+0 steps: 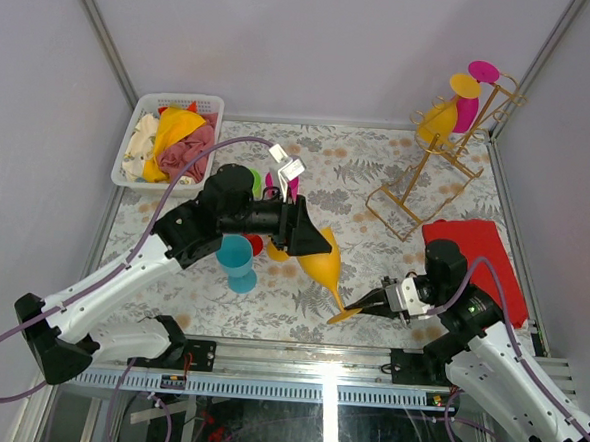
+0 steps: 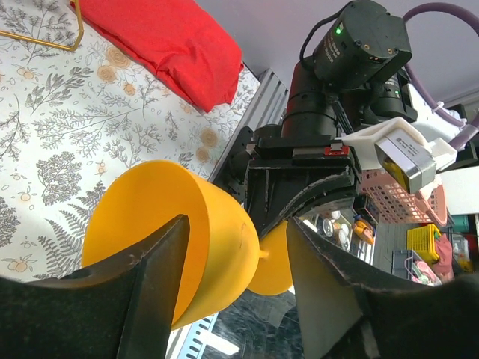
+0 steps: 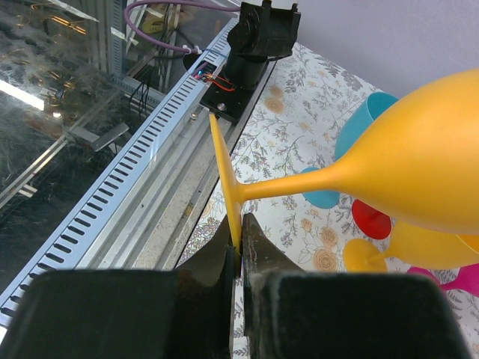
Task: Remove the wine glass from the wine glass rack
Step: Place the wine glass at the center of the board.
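Currently: orange glass (image 1: 322, 263), well apart from rack (image 1: 417, 183), held sideways, likely for handover. Foot pinched flat in right gripper (image 3: 238, 232); left gripper (image 2: 238, 232) jaws spread astride bowl, not yet clamped.

wine glass (image 1: 320, 263): orange-yellow | wine glass rack (image 1: 423, 171): gold | cloth (image 1: 469, 250): red | table (image 1: 357, 185): grey-leaf floral print | cup (image 1: 238, 260): teal

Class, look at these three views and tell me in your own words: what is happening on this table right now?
The right end effector pinches the foot of an orange wine glass, holding it on its side. The left end effector stands open around the glass's bowl. The gold wire rack at the far right carries a yellow glass and a magenta glass.
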Robot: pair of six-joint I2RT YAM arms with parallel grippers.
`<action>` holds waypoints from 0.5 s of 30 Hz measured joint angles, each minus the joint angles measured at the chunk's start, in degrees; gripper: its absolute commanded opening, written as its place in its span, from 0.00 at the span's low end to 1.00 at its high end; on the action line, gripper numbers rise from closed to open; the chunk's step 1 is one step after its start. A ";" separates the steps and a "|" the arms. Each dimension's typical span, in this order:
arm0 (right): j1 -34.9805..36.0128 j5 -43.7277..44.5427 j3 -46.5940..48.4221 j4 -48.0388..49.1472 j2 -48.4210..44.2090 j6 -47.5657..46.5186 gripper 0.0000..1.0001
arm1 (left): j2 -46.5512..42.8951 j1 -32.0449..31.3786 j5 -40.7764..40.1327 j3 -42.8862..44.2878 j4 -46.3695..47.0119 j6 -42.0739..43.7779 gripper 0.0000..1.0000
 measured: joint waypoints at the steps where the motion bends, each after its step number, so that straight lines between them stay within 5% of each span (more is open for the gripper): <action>1: 0.00 0.00 0.00 0.00 -0.07 0.00 0.00 | 0.00 0.07 0.50 0.07 0.02 0.26 0.50; 9: 0.24 0.96 -0.02 0.00 -0.31 -0.42 0.00 | 0.07 0.26 4.00 1.03 -0.11 2.19 0.42; 15: 0.39 2.05 -0.04 0.00 -0.26 -0.42 0.00 | 0.04 0.48 5.60 1.03 -0.09 3.06 0.46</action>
